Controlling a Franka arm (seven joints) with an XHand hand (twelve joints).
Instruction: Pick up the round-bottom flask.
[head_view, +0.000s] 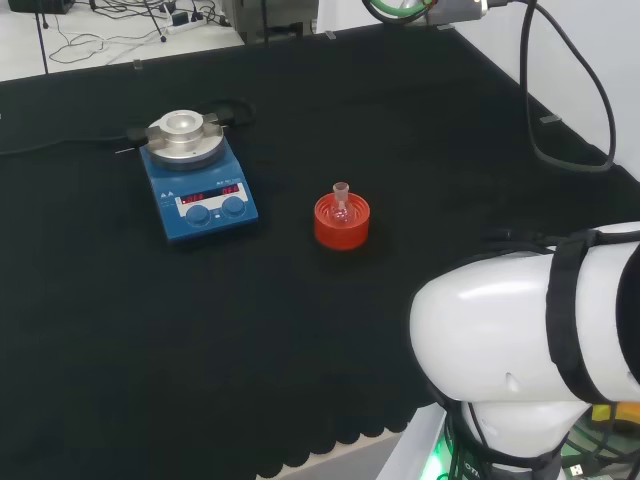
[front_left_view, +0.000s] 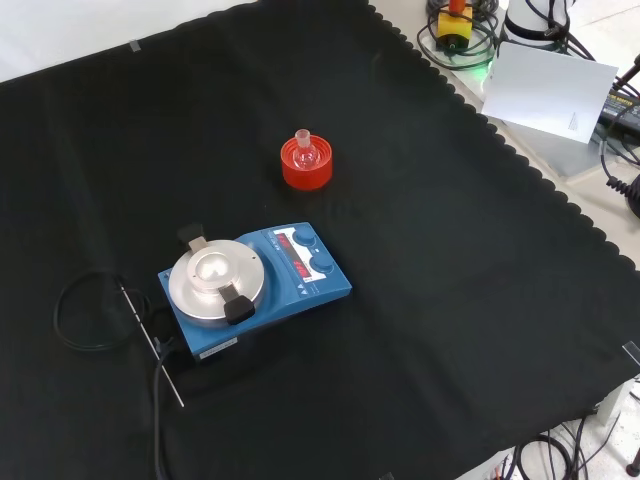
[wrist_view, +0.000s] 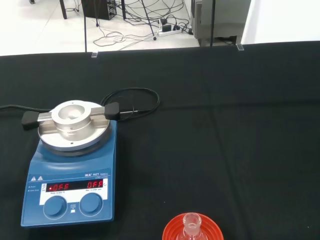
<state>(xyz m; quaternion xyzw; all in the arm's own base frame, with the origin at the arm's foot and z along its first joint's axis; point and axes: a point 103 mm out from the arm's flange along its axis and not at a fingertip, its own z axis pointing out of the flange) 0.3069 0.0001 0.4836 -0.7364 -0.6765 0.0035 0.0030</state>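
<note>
A small clear round-bottom flask (head_view: 341, 198) stands upright in a red ribbed ring stand (head_view: 342, 224) near the middle of the black cloth. The front view has the flask (front_left_view: 305, 148) on its red stand (front_left_view: 306, 168) a little above the middle of the cloth. In the wrist view the flask's neck (wrist_view: 191, 225) and the red stand (wrist_view: 170, 232) sit at the picture's edge, some way off from the camera. Nothing touches the flask.
A blue hotplate stirrer (head_view: 197, 178) with a round metal block on top stands left of the flask in the head view, its black cable (front_left_view: 85, 318) trailing over the cloth. The arm's white link (head_view: 530, 330) fills the head view's lower right. The scalloped cloth edge (front_left_view: 520, 160) runs near a white sheet.
</note>
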